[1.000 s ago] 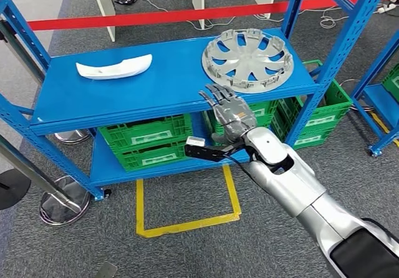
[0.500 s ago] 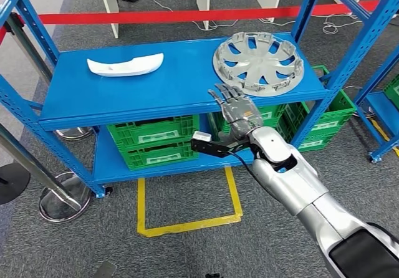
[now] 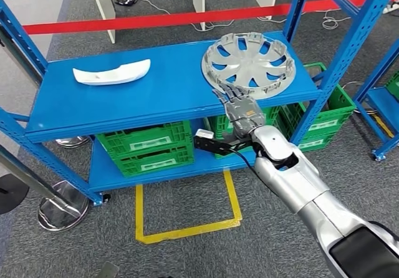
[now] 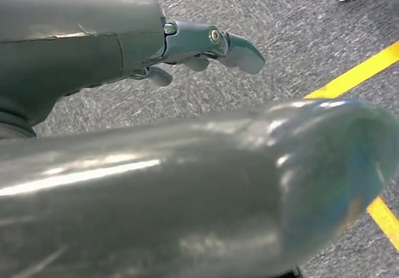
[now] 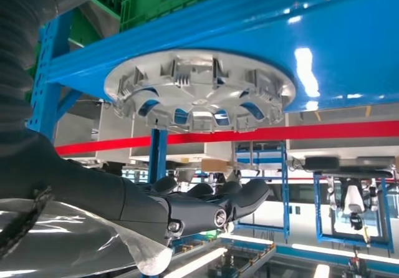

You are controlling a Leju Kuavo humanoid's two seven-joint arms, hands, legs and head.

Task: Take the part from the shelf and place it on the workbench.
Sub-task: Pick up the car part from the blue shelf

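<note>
Head view: the right hand [image 3: 240,113] reaches toward the blue shelf [image 3: 118,103], fingers [image 3: 229,93] spread and holding nothing, their tips at the near rim of the silver wheel cover [image 3: 248,63] (contact cannot be told). The cover lies flat on the right of the top level; a white curved part [image 3: 112,73] lies well apart on the left. Green crates [image 3: 146,144] sit on the lower level, contents hidden.

Left wrist view: the left hand [image 4: 141,47] hangs over grey carpet [image 4: 301,35], fingers [image 4: 237,47] loosely extended, empty.

Right wrist view: the hand's fingers [image 5: 235,206] extend just short of the cover [image 5: 200,91].
</note>
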